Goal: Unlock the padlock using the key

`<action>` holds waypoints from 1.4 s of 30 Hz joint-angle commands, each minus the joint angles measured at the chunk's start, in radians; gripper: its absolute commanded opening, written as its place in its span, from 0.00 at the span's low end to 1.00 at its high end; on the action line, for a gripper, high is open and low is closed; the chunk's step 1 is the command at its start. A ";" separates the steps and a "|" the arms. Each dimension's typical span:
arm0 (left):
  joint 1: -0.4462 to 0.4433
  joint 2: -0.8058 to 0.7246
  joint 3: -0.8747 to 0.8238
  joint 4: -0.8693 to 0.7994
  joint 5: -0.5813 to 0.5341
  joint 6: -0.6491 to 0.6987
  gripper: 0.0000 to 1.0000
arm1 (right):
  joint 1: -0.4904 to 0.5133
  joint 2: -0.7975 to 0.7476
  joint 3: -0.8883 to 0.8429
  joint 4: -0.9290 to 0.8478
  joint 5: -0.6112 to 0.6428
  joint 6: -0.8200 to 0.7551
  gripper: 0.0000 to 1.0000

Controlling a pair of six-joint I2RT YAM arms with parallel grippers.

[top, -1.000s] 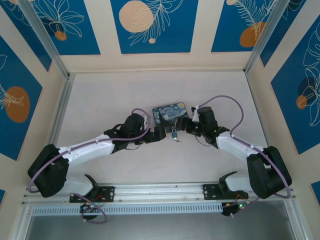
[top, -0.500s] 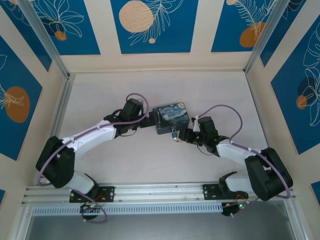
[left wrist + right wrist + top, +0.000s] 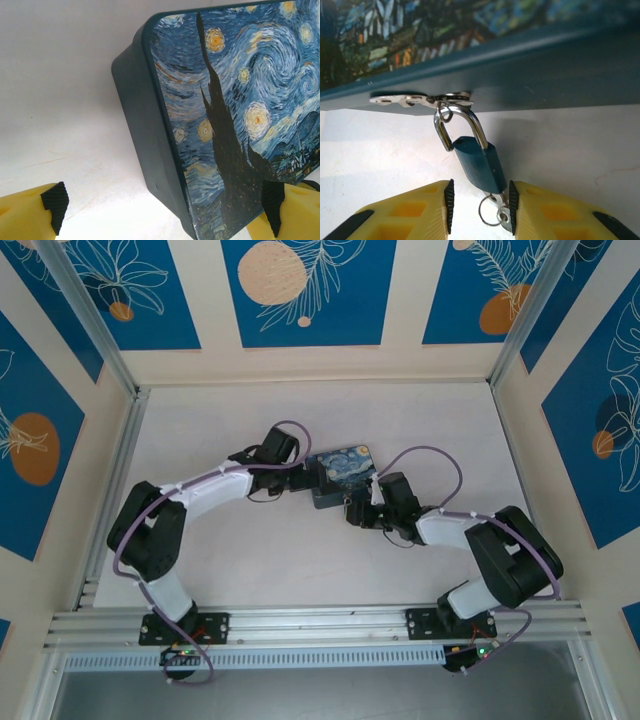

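Top external: painted box (image 3: 342, 472) sits mid-table (image 3: 250, 565). The left gripper (image 3: 308, 480) is at its left end and the right gripper (image 3: 356, 512) at its near side. The lock hardware is too small to read from up here, as are the jaws. Left wrist: left gripper (image 3: 164, 212) is spread wide, with the box's (image 3: 235, 125) near corner between the pads. One pad (image 3: 54, 204) is clear on the table side; the other is at the painted face, contact uncertain. Nothing is clamped. The box looks rigid and smooth-walled, likely to skate on the table if nudged, so bracing it at this end makes sense. Right wrist: this is the view that gives the actual target. The padlock (image 3: 479, 167) is a small teal body hanging by a silvery shackle (image 3: 462, 125) from a thin metal hasp (image 3: 420, 99) on the box's side wall, its lower end down near the table. The key (image 3: 505, 216) appears seated in the bottom of the body, with a wire key ring (image 3: 487, 212) beside it. Right gripper (image 3: 481, 204) has its jaws apart, straddling the padlock's lower end; one pad (image 3: 513, 200) is at or touching the key, and there is a gap on the other side. Judgement: the padlock is light, hard and slick, and swings freely on the shackle, so it will pivot away from a sideways push. The key is thin and easy to lose. Pinch its flat bow squarely and turn with the box held.
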 commanded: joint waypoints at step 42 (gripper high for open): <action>0.002 0.016 -0.040 0.019 -0.061 0.026 1.00 | -0.037 -0.066 -0.042 -0.035 0.009 0.083 0.00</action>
